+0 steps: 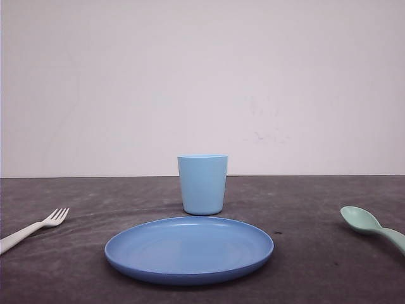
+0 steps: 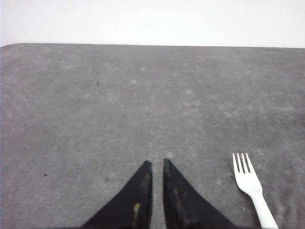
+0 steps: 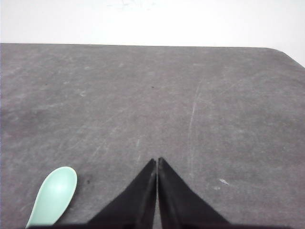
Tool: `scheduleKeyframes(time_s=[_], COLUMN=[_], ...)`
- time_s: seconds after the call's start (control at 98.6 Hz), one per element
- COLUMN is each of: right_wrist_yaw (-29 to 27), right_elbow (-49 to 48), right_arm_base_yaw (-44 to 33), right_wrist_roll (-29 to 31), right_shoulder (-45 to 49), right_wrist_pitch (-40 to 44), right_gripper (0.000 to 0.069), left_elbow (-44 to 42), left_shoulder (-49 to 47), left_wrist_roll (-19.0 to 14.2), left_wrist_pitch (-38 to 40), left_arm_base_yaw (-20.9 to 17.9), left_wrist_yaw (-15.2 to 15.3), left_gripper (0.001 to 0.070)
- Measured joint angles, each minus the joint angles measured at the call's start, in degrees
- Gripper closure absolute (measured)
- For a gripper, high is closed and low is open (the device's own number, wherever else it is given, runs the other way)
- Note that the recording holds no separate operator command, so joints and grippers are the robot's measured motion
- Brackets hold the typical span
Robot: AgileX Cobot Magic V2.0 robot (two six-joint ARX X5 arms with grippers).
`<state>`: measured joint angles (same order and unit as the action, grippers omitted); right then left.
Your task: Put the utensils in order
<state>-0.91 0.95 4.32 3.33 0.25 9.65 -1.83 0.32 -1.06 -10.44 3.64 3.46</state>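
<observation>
A small white fork (image 1: pixel 31 228) lies on the dark table at the front left, tines pointing toward the plate. In the left wrist view the fork (image 2: pixel 251 185) rests on the table beside my left gripper (image 2: pixel 156 163), apart from it; the jaws are fully shut and hold nothing. A mint-green spoon (image 1: pixel 373 227) lies at the front right, bowl toward the plate. The spoon's bowl (image 3: pixel 55 194) sits to one side of my right gripper (image 3: pixel 157 160), whose black fingers are pressed together on nothing.
A round blue plate (image 1: pixel 190 249) sits at the front centre of the table. Just behind it stands a light blue cup (image 1: pixel 202 184), upright. A plain pale wall closes off the back of the table. Bare dark tabletop stretches ahead of both grippers.
</observation>
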Motion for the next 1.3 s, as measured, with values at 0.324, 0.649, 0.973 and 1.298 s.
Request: scheduleKeyframes(time_s=[0.324,0.649,0.973,1.298], right_wrist_yaw=[2.95,8.31,8.7,8.9], right_elbow=[0.0,6.78,28.61,49.79], right_arm_base_yaw=[0.0,0.0,0.0,0.0], right_wrist_roll=[3.56,13.16,14.32,7.17], right_shoulder=[0.0,0.37,11.06,30.38], right_wrist_pitch=[-0.04,-1.6,7.19,24.06], right_gripper=[0.0688,0.0688,0.0688,0.0688], left_elbow=[0.0,-1.79,-21.55,-44.41], left_shoulder=[0.0,0.0,6.29,24.5], left_wrist_roll=[-3.69,-13.4,-14.45,-7.37], left_wrist_pitch=[0.02,10.38,0.74,-21.22], left_arm_base_yaw=[0.0,0.0,0.0,0.0], left_wrist_yaw=[-0.44,-3.93,-4.98,-6.6], left_gripper=[0.0695,0.0695,0.0695,0.0695])
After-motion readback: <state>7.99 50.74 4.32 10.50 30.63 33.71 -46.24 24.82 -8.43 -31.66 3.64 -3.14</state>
